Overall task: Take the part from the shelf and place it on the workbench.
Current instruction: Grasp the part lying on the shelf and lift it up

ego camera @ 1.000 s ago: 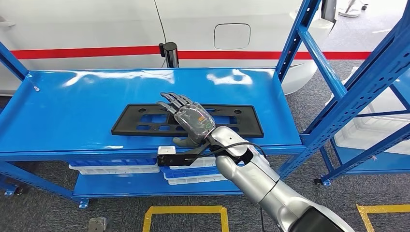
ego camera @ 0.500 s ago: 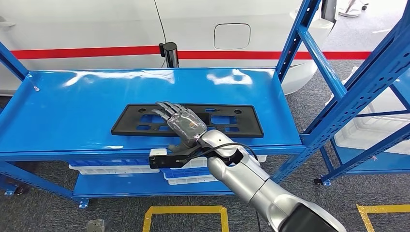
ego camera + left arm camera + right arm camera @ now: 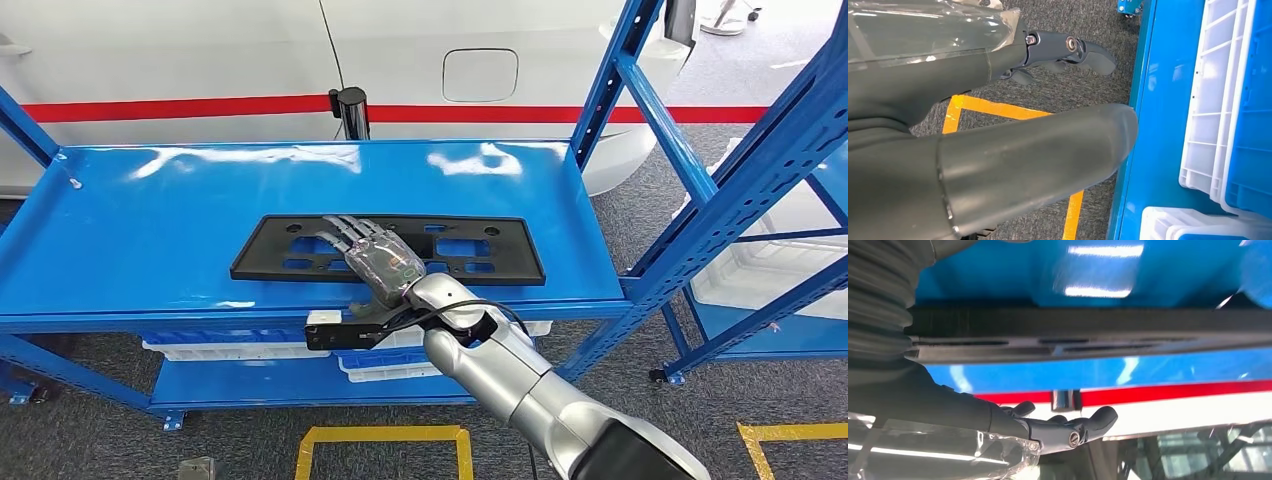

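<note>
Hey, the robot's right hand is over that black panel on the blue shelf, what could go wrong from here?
1. The right hand lies flat over the black panel, fingers apart; a flat thin part may be hard to grip and could slide.
2. The panel is long and the hand is near its middle, so it might tilt when lifted and catch the shelf post.

The right hand [image 3: 378,262] covers the middle of the black part [image 3: 300,250], so contact under its fingers [image 3: 340,232] cannot be told; beyond the fingertips in the right wrist view, the part is blurred.
</note>
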### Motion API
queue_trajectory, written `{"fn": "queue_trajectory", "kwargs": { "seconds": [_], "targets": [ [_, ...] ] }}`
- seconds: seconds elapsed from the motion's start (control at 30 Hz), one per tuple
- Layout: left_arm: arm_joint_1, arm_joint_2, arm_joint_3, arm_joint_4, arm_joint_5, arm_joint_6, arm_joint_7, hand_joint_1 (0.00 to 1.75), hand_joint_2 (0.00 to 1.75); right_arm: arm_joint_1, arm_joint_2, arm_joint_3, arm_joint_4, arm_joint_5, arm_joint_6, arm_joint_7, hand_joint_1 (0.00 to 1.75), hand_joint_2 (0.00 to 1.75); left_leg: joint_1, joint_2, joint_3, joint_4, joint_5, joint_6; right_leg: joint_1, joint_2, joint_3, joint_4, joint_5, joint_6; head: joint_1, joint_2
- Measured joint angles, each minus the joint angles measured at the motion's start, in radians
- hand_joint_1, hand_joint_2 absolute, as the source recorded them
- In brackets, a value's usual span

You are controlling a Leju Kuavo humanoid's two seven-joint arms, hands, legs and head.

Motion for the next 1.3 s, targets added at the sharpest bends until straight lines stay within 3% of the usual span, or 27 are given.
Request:
{"fn": "queue_trajectory", "kwargs": {
  "seconds": [0.43, 0.57, 0.8, 1.3],
  "targets": [
    [0.000, 0.000, -0.013, 0.000, -0.007, -0.001, 0.013, 0.00, 0.00, -0.075, 0.046, -0.116, 0.238, 0.104, -0.175, 0.066, 0.02, 1.75, 0.000, 0.000, 0.000, 0.000, 0.000, 0.000, 0.000, 0.000, 0.000, 0.000, 0.000, 0.000, 0.000, 0.000],
    [-0.002, -0.001, -0.020, 0.000, -0.013, -0.001, 0.025, 0.00, 0.00, -0.082, 0.055, -0.156, 0.284, 0.133, -0.167, 0.095, 1.71, 1.75, 0.000, 0.000, 0.000, 0.000, 0.000, 0.000, 0.000, 0.000, 0.000, 0.000, 0.000, 0.000, 0.000, 0.000],
    [-0.006, -0.001, -0.033, -0.001, -0.015, 0.001, 0.033, 0.00, 0.00, -0.090, 0.071, -0.212, 0.324, 0.224, -0.081, 0.147, 1.75, 1.75, 0.000, 0.000, 0.002, 0.000, 0.000, 0.000, 0.000, 0.000, 0.001, 0.000, 0.000, 0.000, 0.000, 0.000],
    [-0.011, -0.001, -0.047, -0.005, -0.010, 0.028, -0.014, 0.00, 0.00, -0.059, 0.070, -0.259, 0.286, 0.367, -0.113, 0.141, 1.75, 1.75, 0.000, 0.000, 0.006, 0.000, 0.000, 0.000, 0.000, 0.000, 0.005, 0.000, 0.000, 0.000, 0.000, 0.000]
  ]
}}
